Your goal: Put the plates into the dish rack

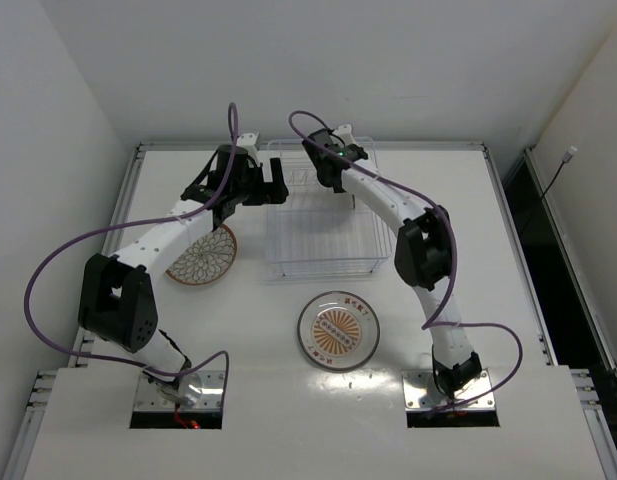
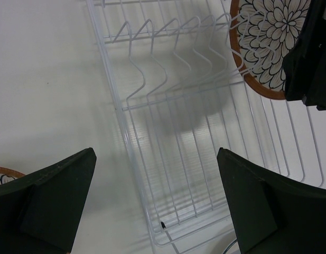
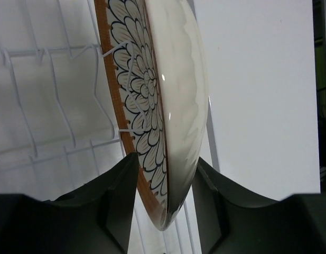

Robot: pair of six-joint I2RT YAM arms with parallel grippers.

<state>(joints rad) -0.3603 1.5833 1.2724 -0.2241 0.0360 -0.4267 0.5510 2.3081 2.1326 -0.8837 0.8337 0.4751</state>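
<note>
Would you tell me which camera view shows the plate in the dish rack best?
The right wrist view: the plate fills it, on edge among the dish rack wires, flower pattern and white back visible. The left wrist view catches only part of its patterned face. In the top view the right arm hides it.

1 floral plate (image 3: 168,106) upright in wire rack (image 1: 323,268)

Wire slots free across left and middle of dish rack (image 1: 323,240). Right-end slot blocked by upright plate (image 3: 173,106), right gripper (image 3: 165,169) astride its rim. Left gripper (image 2: 157,203) over rack's left edge. Flat plate (image 1: 338,330) in front, second flat plate (image 1: 203,255) at left — bare table (image 1: 478,230) right.
</note>
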